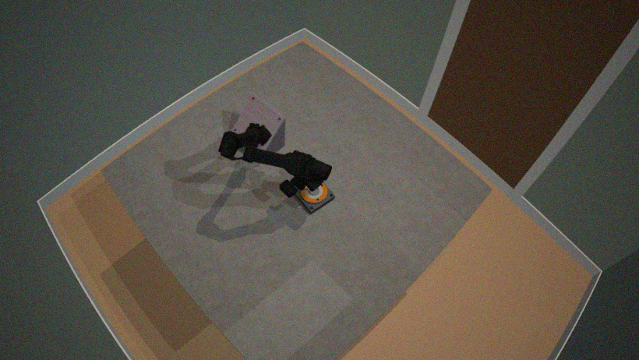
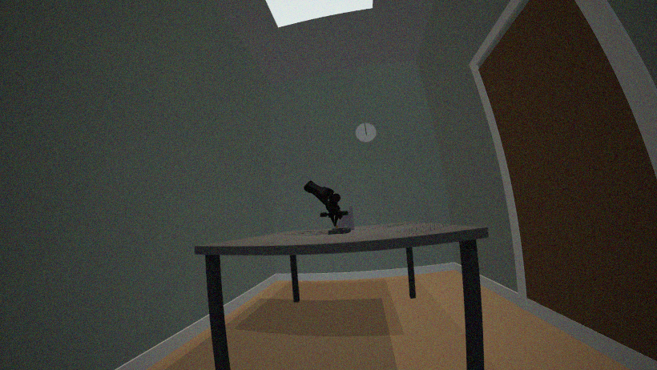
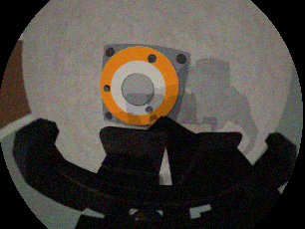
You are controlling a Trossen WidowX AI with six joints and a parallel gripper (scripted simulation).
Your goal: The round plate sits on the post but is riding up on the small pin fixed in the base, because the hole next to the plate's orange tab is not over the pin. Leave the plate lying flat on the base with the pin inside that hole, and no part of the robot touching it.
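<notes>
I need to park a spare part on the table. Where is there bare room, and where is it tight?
Bare stretches: between the base and the table's door-side edge, and toward its near edge. Tight: between the mount and base, under the arm, gripper shut at the plate.

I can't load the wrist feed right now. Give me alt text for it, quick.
An orange round plate with a pale inner ring and a grey centre lies on a square grey base, seen from above. The shut, empty gripper fills the lower half of the view, its dark fingertips at the plate's near rim; contact cannot be told.
</notes>
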